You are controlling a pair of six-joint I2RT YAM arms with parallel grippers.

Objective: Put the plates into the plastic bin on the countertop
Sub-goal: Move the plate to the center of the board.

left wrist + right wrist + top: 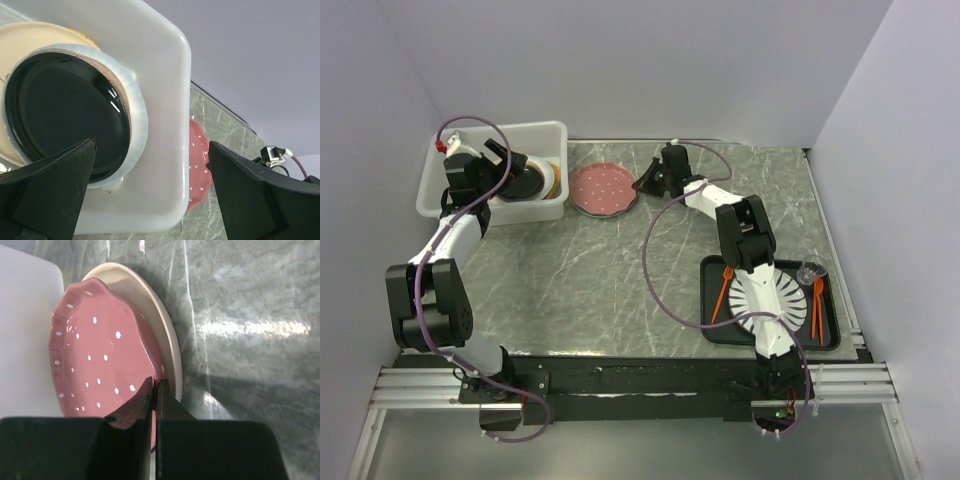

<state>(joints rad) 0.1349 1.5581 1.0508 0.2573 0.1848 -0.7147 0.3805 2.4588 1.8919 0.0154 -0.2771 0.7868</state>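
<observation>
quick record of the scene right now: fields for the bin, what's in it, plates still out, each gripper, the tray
bin: translucent white plastic bin, far left of the countertop
in bin: dark brown plate on top of a tan plate
still out: pink dotted plate lying on a white plate, just right of the bin
left gripper: open, above the bin, holding nothing
right gripper: shut on the pink dotted plate's rim, on the side away from the bin
tray: black tray at right, holding a striped plate and orange utensils
</observation>
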